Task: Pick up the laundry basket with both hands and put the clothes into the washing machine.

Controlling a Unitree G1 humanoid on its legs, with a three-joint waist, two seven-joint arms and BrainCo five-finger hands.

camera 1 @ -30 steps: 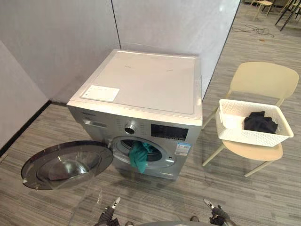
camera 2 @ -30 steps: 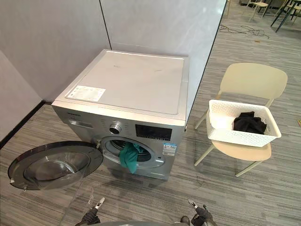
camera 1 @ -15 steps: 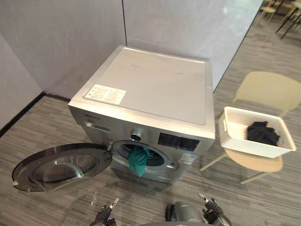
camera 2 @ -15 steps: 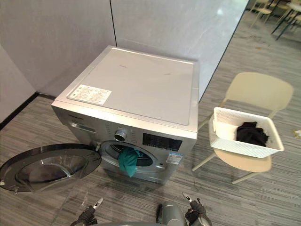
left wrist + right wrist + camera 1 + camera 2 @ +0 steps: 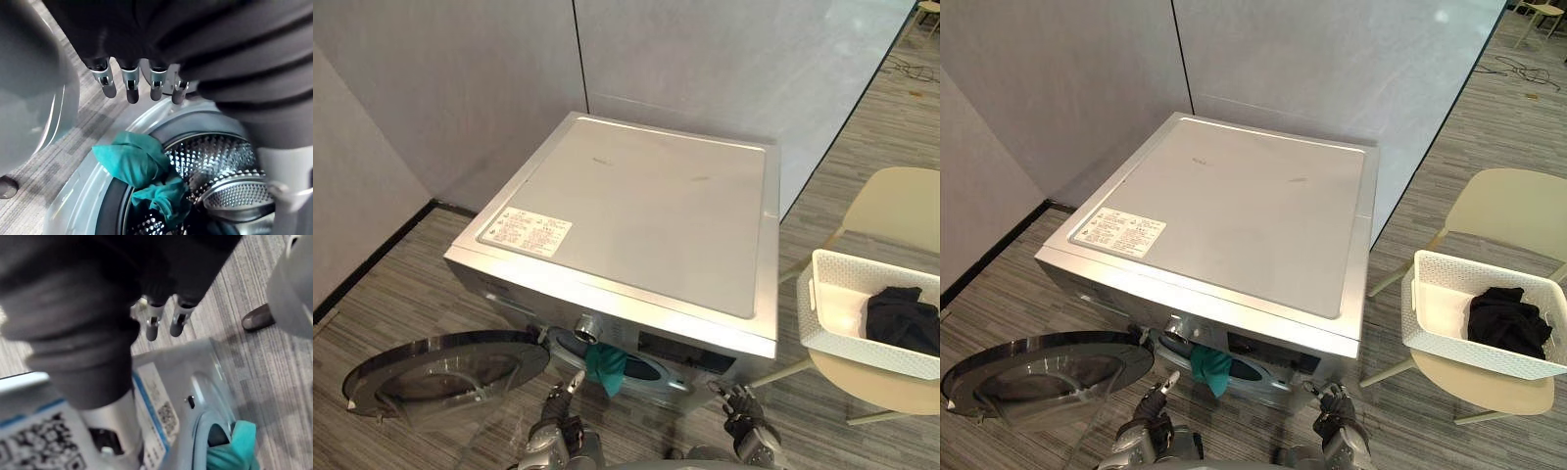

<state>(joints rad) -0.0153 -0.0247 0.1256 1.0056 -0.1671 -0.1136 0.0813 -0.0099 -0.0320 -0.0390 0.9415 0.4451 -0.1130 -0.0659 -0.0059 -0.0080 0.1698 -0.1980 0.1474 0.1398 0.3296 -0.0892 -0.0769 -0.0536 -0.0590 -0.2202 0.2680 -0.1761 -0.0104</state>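
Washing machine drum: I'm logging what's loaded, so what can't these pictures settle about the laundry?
- Drum: left wrist view, left hand and picture edge hide its depth.
- Teal cloth: same view, inner end lost in shadow.
- Laundry basket: right eye view, black garment hides anything beneath.

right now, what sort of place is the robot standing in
Likely an office or lab staged as a laundry corner: a washing machine against grey partition panels, a white laundry basket on a beige chair beside it.
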